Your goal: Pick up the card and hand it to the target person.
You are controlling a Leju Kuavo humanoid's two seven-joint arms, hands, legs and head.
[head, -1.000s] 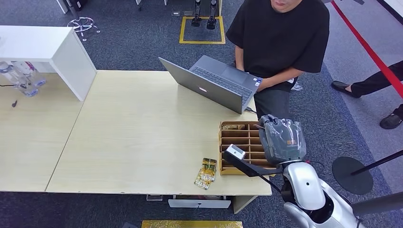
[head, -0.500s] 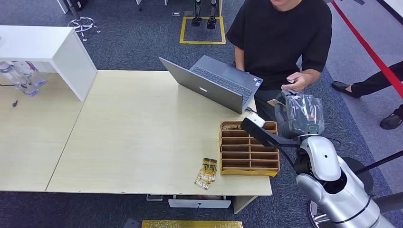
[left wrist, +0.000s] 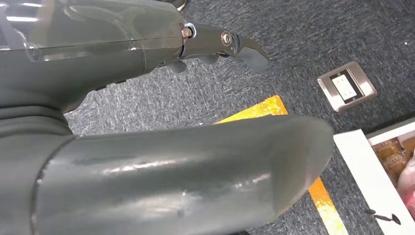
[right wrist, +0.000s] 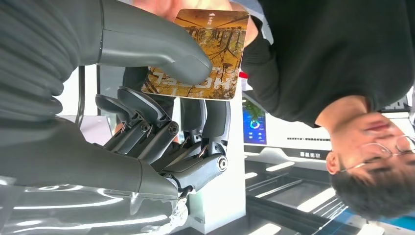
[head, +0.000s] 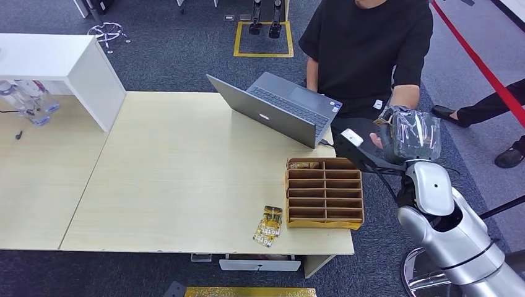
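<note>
My right hand is raised past the table's right end, in front of the person in a black T-shirt. In the right wrist view its thumb and fingers pinch a yellow-brown hotel card, held out flat towards the person. The person's hand is right at my hand, with fingertips showing at the card's far edge; I cannot tell whether they grip it. My left hand hangs over the carpet with fingers apart, holding nothing.
A wooden slotted organiser stands at the table's front right corner, with two more cards lying beside it. An open grey laptop sits at the far edge before the person. A white cabinet is at far left.
My right arm has swung from over the organiser out to the right and forward, carrying the card towards the person. The person's hand has come off the laptop to meet it.
</note>
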